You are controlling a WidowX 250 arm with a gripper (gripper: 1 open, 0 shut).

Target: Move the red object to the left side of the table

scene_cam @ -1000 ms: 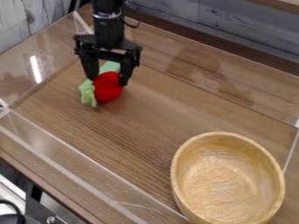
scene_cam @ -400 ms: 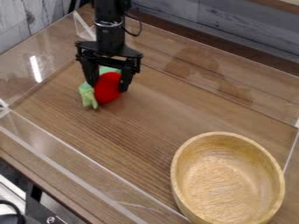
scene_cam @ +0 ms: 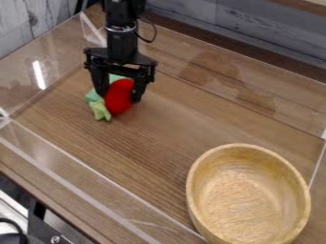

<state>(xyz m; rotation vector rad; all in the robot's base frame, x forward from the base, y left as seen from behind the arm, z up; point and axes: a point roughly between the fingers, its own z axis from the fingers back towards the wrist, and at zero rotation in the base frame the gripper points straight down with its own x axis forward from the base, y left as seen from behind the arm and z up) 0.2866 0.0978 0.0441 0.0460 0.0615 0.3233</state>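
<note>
Jaws: black gripper [scene_cam: 121, 89] pointing straight down, fingers spread wide, one each side of the red toy fruit [scene_cam: 118, 94]; can't tell if pads touch it.
Red toy fruit: resting on the bench [scene_cam: 166, 133], toward far-left corner area, btwn the fingers; light-green leafy end sticks out at its left/lower side.
Green block: flat green piece [scene_cam: 98, 102] just beside the fruit, partly hidden behind it and the left finger.
Bowl: round wooden bowl [scene_cam: 250, 198] at near-right corner, well apart from the fruit.
Walls: low clear acrylic [scene_cam: 38, 57] along bench edges.
</note>
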